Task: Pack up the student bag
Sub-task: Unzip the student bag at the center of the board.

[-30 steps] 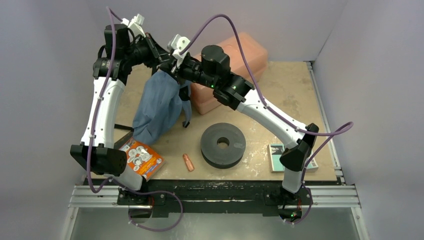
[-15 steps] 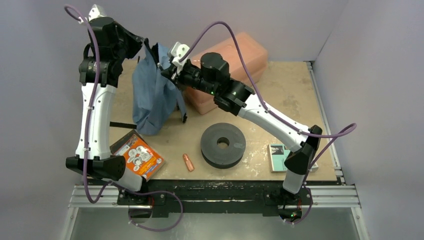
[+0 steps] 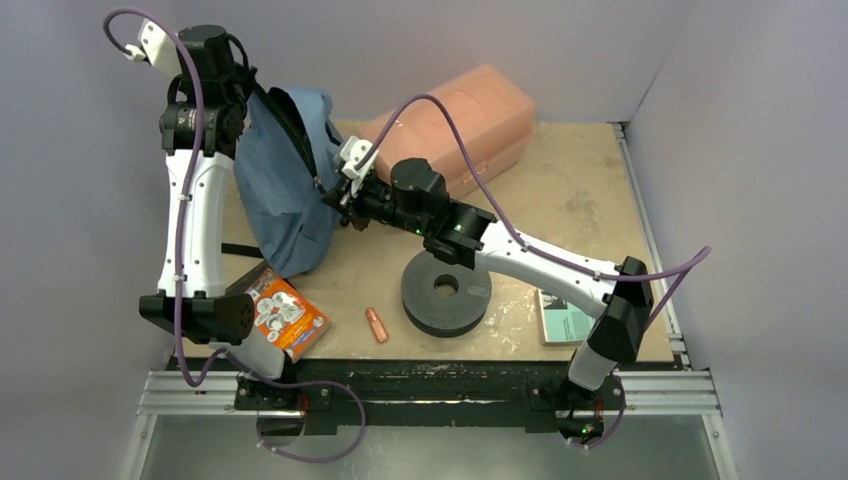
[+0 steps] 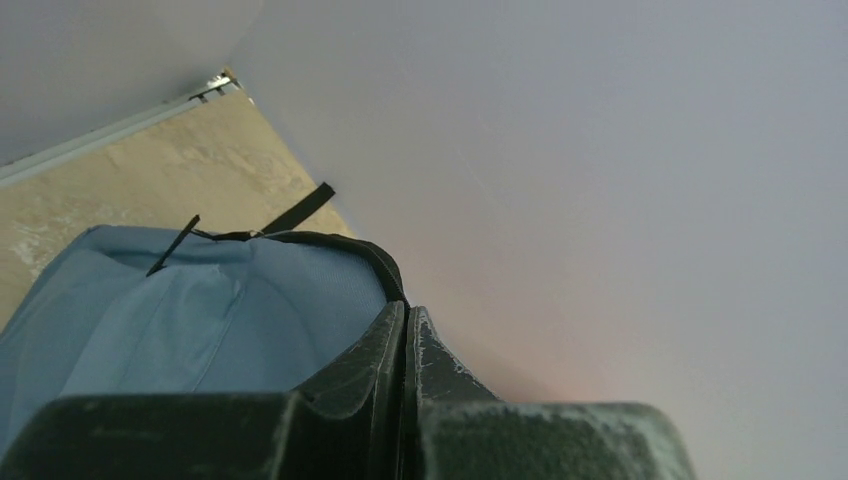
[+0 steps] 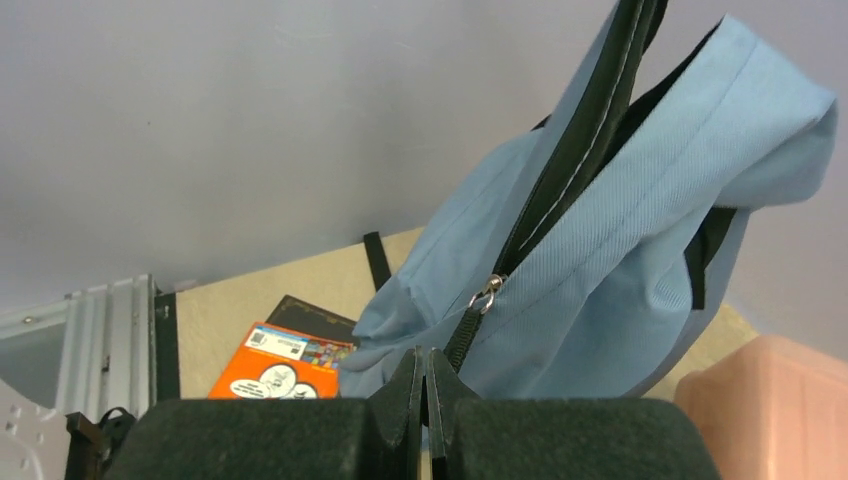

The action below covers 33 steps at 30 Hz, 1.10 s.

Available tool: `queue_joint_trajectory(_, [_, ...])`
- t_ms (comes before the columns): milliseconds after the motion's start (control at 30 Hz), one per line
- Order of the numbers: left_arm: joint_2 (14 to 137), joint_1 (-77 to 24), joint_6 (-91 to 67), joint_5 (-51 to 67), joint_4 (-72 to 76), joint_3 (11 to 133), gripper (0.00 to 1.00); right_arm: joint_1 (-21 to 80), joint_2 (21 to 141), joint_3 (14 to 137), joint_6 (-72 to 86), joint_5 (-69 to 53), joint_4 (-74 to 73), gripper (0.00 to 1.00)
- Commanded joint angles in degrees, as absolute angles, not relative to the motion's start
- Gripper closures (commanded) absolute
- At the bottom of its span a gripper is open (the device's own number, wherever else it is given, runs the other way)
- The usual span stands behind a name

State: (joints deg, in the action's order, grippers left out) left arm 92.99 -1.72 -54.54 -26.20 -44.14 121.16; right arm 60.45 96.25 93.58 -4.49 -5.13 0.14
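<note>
The slate-blue student bag (image 3: 285,185) hangs upright at the back left of the table, its bottom resting on the board. My left gripper (image 3: 246,97) is shut on the black zipper rim at the bag's top (image 4: 372,262) and holds it up; the fingertips (image 4: 395,335) are pressed together. My right gripper (image 3: 336,196) is shut on the black zipper pull strap (image 5: 463,338) on the bag's right side, just below the metal slider (image 5: 487,292). The bag's blue fabric (image 5: 620,250) takes up the middle and right of the right wrist view.
A salmon-pink plastic box (image 3: 470,115) stands at the back, behind the right arm. A black ring-shaped roll (image 3: 446,288), a small orange piece (image 3: 376,323), an orange booklet (image 3: 287,315) on a dark book and a teal book (image 3: 562,318) lie along the near edge.
My left gripper has swung left and back, carrying the bag's top with it. My right gripper has moved down and nearer along the bag's side with the zipper pull. The bag now stands more to the left.
</note>
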Motion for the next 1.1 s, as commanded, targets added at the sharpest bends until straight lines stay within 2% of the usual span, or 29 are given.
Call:
queue_joint_trajectory(0, [91.41,1.76,-57.45,-35.72,-35.33,123.57,1.00,63.28,94.56,89.81,2.87,-7.39,2.45,1.00])
queue_joint_trajectory(233, [90.62,2.70,-57.81,-36.21,-34.93,123.53,1.00,66.31,99.68,86.32,4.43,-7.26,4.76,1.00])
queue_joint_trajectory(367, [90.39,2.72,-57.77,-36.16,-35.20,123.72,1.00,69.57,104.62,89.09,2.67,-5.06,1.57,1.00])
queue_joint_trajectory(467, [89.80,2.85,-56.40,-36.19,-35.11,123.20,1.00,70.48,104.10,87.79,3.68,-3.93,2.20,1.00])
queue_joint_trajectory(700, [84.98,3.64,-54.67,-35.57,-32.27,113.93,1.00,70.49,103.90,85.75,6.67,-6.39,4.51,1.00])
queue_joint_trajectory(800, [84.33,4.02,-51.56,-30.44,-32.28,113.24,1.00,70.49,104.78,83.75,7.02,-6.15,7.11,1.00])
queue_joint_trajectory(867, [83.53,4.19,-45.63,-21.44,-31.38,112.35,1.00,70.22,103.73,82.92,6.85,-6.00,8.76,1.00])
queue_joint_trajectory(900, [83.07,4.32,-41.83,-12.49,-32.21,111.92,0.96,69.66,103.16,82.73,6.44,-5.68,9.24,1.00])
queue_joint_trajectory(1000, [80.05,4.46,-36.61,10.14,-31.64,105.65,0.69,67.49,101.75,81.62,5.63,-7.87,10.71,1.00])
queue_joint_trajectory(1033, [78.79,4.46,-35.90,18.13,-29.37,101.68,0.58,67.08,101.27,81.13,4.91,-8.66,11.17,1.00])
queue_joint_trajectory(1067, [77.56,4.44,-35.60,27.06,-25.11,97.26,0.51,66.80,100.58,80.26,4.38,-9.89,11.91,1.00])
